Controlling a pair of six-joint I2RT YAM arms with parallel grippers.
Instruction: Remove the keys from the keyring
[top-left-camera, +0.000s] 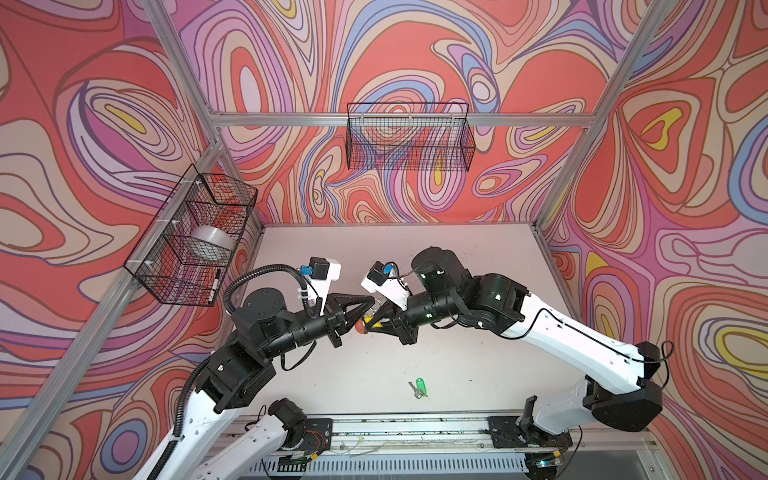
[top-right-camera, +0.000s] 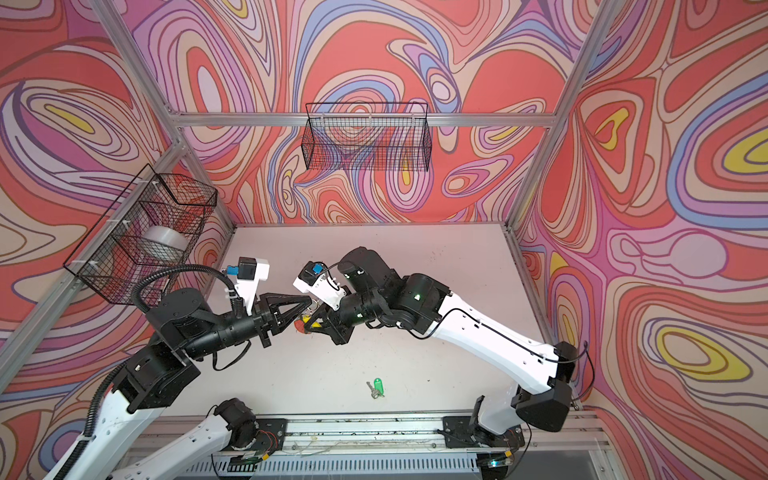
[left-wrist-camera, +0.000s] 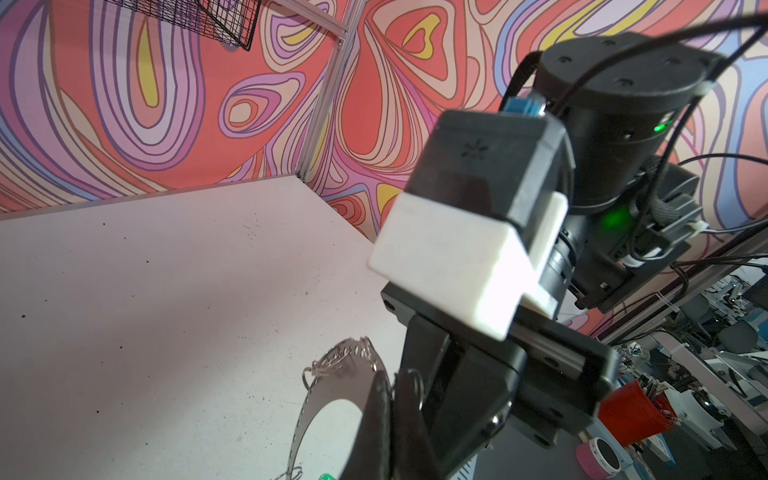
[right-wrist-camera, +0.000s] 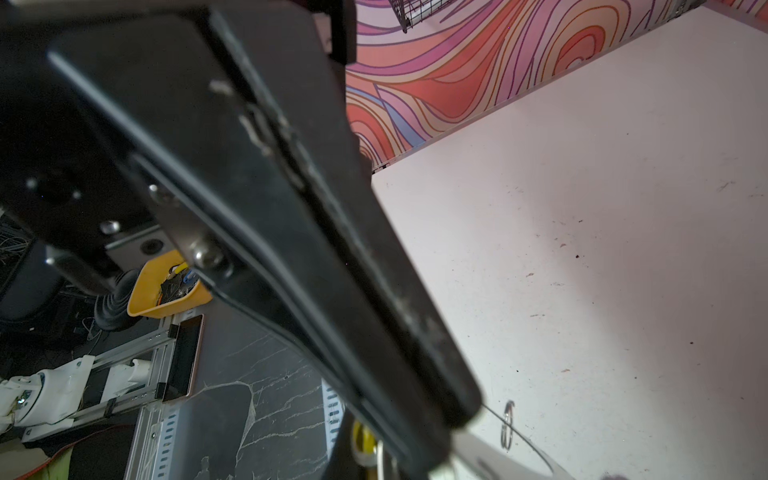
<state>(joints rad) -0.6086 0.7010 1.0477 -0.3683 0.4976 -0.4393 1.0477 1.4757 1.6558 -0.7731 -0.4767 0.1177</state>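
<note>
Ideally, with the keyring (left-wrist-camera: 345, 382) clamped in the left gripper (top-left-camera: 371, 300), the yellow-tagged key (top-left-camera: 368, 321) should be worked off steadily by the closed right gripper (top-left-camera: 376, 318).

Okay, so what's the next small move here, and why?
Probably ease the right gripper away from the left gripper, which pinches the keyring raised. The green-tagged key already lies on the table; the yellow-tagged key hangs between the grippers.

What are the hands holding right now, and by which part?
The keyring, lifted: left hand pinches its grey rim; right hand is shut by the yellow tag, its hold hidden.
</note>
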